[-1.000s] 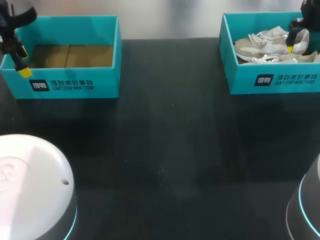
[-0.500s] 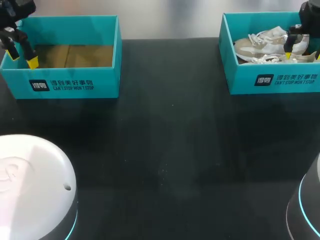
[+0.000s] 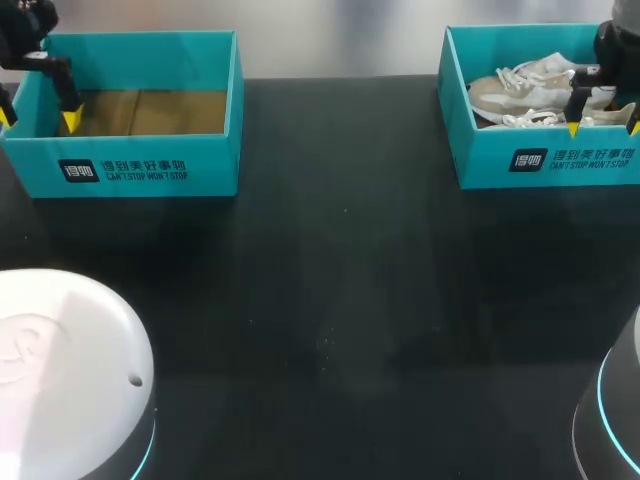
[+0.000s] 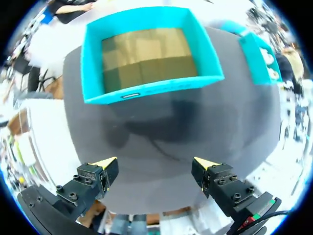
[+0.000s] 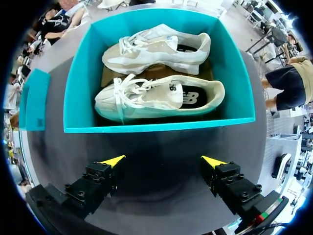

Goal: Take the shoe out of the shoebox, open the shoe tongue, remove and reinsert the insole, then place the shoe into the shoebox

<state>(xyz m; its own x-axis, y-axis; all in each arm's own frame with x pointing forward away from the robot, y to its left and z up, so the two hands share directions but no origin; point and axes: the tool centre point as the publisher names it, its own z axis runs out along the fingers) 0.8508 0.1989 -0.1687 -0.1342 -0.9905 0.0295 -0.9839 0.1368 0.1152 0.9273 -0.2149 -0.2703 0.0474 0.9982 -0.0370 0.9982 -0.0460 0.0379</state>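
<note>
Shoes [image 3: 520, 90], a pale beige/white laced pair, lie side by side in the R shoebox [image 3: 545, 160], at the rear right of the black tabletop [image 3: 340, 300]. Right wrist view shows both in full. The near shoe [image 5: 156, 100] is just behind the box's front wall and the far shoe [image 5: 161, 46] is by the back wall. Toes point the same way, and dark insoles show thru the openings. Head view gives much less: the far shoe is mostly in sight, but the near shoe is nearly all hidden by the front wall, w/ only laces and a strip of upper showing.

R arm [image 3: 615, 45] comes in at the rear right corner. R jaws hang over the front part of that box, wide open, nothing btwn them. Head view puts their yellow tips [image 3: 572, 128] about level w/ the front wall's rim. Right wrist view shows the tips clear of the shoes, w/ the box ahead of them.

L shoebox [image 3: 150, 172], same teal, stands at the rear left, well apart from the other. Left wrist view looks into it: bare brown cardboard floor. L arm [image 3: 25, 20] is at the rear left corner. L jaws are also wide open, holding nothing. Only the head view shows how they sit to the box: one tip appears over the box's floor beside its left wall, the other outside that wall.
</note>
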